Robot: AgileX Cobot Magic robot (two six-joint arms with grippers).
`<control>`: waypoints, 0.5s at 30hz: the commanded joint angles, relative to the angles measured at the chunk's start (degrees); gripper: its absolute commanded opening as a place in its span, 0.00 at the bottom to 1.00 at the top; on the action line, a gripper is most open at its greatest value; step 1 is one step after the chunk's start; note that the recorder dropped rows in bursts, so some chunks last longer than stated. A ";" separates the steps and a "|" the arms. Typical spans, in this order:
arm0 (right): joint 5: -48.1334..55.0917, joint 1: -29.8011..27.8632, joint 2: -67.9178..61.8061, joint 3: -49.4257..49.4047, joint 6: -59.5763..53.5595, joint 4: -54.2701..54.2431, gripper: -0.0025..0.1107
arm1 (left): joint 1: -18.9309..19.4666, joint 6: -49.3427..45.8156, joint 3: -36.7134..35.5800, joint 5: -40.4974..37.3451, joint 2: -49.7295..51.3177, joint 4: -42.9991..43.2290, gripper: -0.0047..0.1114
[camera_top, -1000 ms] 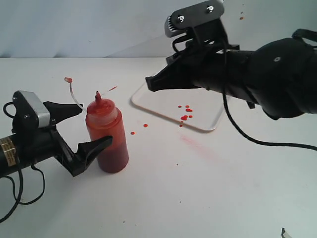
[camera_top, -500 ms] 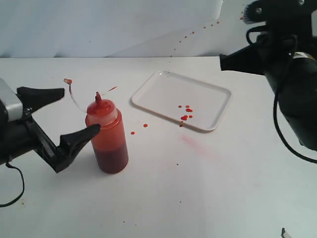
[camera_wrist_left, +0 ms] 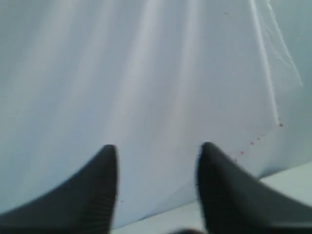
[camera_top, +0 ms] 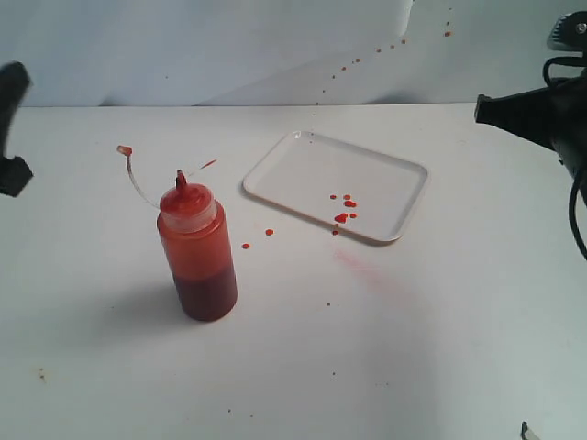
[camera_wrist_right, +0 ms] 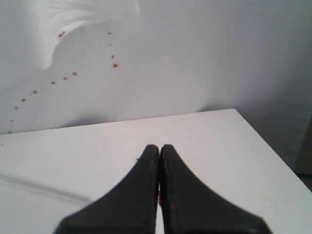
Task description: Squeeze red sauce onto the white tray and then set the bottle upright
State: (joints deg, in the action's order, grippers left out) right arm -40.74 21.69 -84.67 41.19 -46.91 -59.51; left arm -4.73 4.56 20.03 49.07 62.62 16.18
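The bottle (camera_top: 198, 252) stands upright on the table left of centre, its red nozzle up and the tethered cap (camera_top: 125, 149) hanging off to the left. The white tray (camera_top: 336, 184) lies beyond it to the right, with small drops of red sauce (camera_top: 342, 216) near its front edge. More drops (camera_top: 269, 232) dot the table between tray and bottle. My left gripper (camera_top: 11, 128) is at the far left edge, well away from the bottle; its wrist view shows the left gripper (camera_wrist_left: 157, 146) open and empty. My right gripper (camera_top: 481, 110) is at the far right, and the right gripper (camera_wrist_right: 159, 147) is shut on nothing.
A faint pink smear (camera_top: 365, 269) marks the table in front of the tray. Red specks (camera_top: 399, 42) spatter the white backdrop behind. A table corner (camera_wrist_right: 239, 113) shows in the right wrist view.
The left gripper has let go of the bottle and drawn back to the left edge. The right arm has pulled away to the right. The bottle stays upright.
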 commanded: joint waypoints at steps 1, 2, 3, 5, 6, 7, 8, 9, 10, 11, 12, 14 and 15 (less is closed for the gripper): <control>2.37 -0.49 0.29 -0.10 1.55 14.66 0.02 | 0.24 -3.04 -0.35 8.13 1.24 -9.11 0.05; 2.37 -0.49 0.29 -0.10 1.55 17.05 0.02 | 0.24 -2.02 -0.13 11.64 2.12 -9.45 0.05; 2.37 -0.49 0.29 0.00 1.55 18.01 0.02 | 0.24 -0.99 0.47 14.14 2.80 -9.45 0.04; 2.37 -0.39 0.29 0.00 1.98 18.01 0.02 | 0.14 0.36 3.00 15.42 4.51 -8.82 0.04; 2.50 -0.38 0.29 0.00 2.21 18.01 0.02 | 0.14 0.36 4.37 14.54 5.18 -7.76 0.04; 2.50 -0.38 0.29 0.00 2.21 18.01 0.02 | 0.14 0.36 6.17 12.74 5.99 -6.28 0.04; 2.50 -0.38 0.29 0.00 2.21 18.01 0.02 | 0.14 0.36 8.04 10.41 6.91 -4.79 0.04; 2.35 -0.38 0.29 0.00 2.21 18.01 0.02 | 0.14 0.36 9.83 7.93 7.74 -3.21 0.04; 2.35 -0.38 0.29 0.00 2.21 18.01 0.02 | 0.14 0.36 11.07 6.14 8.36 -1.81 0.04; 2.35 -0.38 0.29 0.00 2.21 18.01 0.02 | 0.14 0.14 12.37 5.16 9.09 -0.49 0.04; 2.35 -0.38 0.29 0.00 2.21 18.01 0.02 | 0.14 0.14 13.27 4.68 9.75 0.00 0.04; 2.35 -0.38 0.29 0.00 2.21 18.01 0.02 | 0.14 0.14 14.06 4.54 10.42 0.00 0.04; 2.35 -0.38 0.29 0.00 2.21 18.01 0.02 | 0.14 0.14 14.09 4.54 10.58 0.00 0.04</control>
State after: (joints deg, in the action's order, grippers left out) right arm -38.46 21.68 -84.67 41.10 -44.99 -42.24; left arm -4.68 4.27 33.05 54.82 72.43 15.34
